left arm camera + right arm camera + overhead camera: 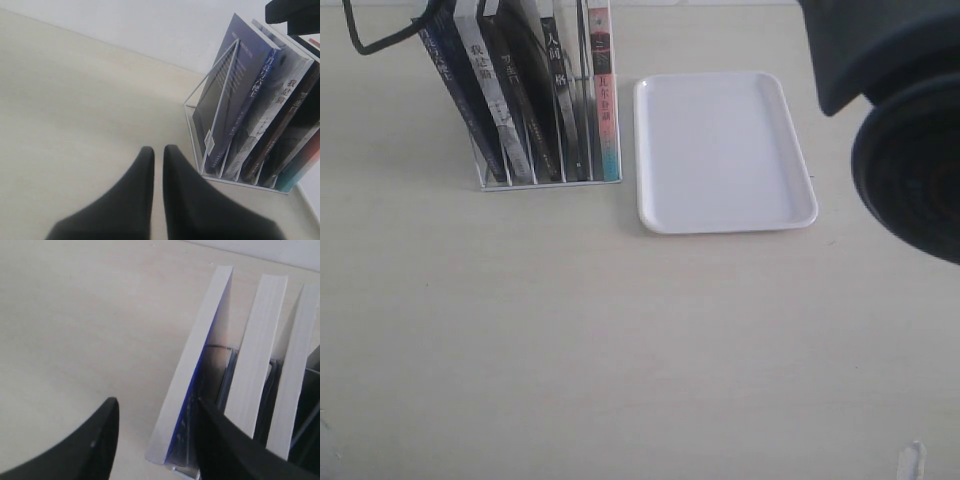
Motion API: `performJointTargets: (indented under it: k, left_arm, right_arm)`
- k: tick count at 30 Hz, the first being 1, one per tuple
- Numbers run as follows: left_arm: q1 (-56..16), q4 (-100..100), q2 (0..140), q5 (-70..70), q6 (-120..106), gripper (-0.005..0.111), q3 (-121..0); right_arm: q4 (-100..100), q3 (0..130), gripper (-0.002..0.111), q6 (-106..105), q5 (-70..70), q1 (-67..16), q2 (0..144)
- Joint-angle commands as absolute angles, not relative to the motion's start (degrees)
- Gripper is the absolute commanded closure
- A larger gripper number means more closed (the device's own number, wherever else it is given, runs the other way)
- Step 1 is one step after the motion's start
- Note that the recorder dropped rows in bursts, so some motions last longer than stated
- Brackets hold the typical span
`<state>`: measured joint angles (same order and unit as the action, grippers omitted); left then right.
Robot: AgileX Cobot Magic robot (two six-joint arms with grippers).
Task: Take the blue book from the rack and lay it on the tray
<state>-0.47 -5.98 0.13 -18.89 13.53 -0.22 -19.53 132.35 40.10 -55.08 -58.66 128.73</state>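
The blue book (453, 90) stands leaning at the left end of the white wire rack (550, 184), its dark blue spine facing out. My right gripper (156, 412) is open above the rack, one finger on each side of the blue book's (192, 375) white page edge, not clamped on it. My left gripper (158, 152) hovers shut and empty over bare table, just left of the rack (210, 115) and the blue book (235, 95). The white tray (720, 150) lies empty right of the rack. Neither gripper's fingertips show in the exterior view.
Several other books (545, 90) fill the rack's remaining slots, including a pale one with a pink-teal spine (604, 95) beside the tray. A large dark arm part (910, 130) blocks the exterior view's upper right. A black cable (360, 35) hangs at upper left.
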Motion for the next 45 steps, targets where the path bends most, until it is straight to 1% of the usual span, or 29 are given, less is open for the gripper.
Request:
performJointTargets:
  k: [1, 10, 16, 18, 21, 24, 37, 45]
  left_arm:
    - [-0.66, -6.31, 0.00, -18.02, 13.47, 0.101, 0.00]
    - [-0.66, -6.31, 0.00, -18.02, 13.47, 0.101, 0.00]
    - [-0.66, -6.31, 0.00, -18.02, 13.47, 0.101, 0.00]
    - [-0.66, -6.31, 0.00, -18.02, 13.47, 0.101, 0.00]
    - [-0.66, -6.31, 0.00, -18.02, 13.47, 0.101, 0.00]
    - [-0.66, -6.31, 0.00, -18.02, 13.47, 0.101, 0.00]
    - [-0.66, -6.31, 0.00, -18.02, 13.47, 0.101, 0.00]
    - [-0.66, -6.31, 0.00, -18.02, 13.47, 0.101, 0.00]
  right_arm:
    - [-19.72, 132.61, 0.064, 39.96, -55.90, -58.27, 129.28]
    - [-19.22, 132.61, 0.064, 40.79, -56.85, -58.27, 133.16]
    - [-19.81, 132.61, 0.064, 41.87, -57.39, -58.19, 133.28]
    - [-20.36, 132.61, 0.071, 42.03, -57.26, -58.19, 133.28]
    - [-20.49, 132.61, 0.093, 42.03, -56.70, -58.19, 133.28]
    - [-20.53, 132.61, 0.109, 41.51, -56.43, -58.19, 133.18]
    - [-21.45, 132.99, 0.108, 39.39, -56.43, -58.30, 130.56]
    - [-22.05, 138.61, 0.108, 35.60, -61.21, -58.30, 126.81]
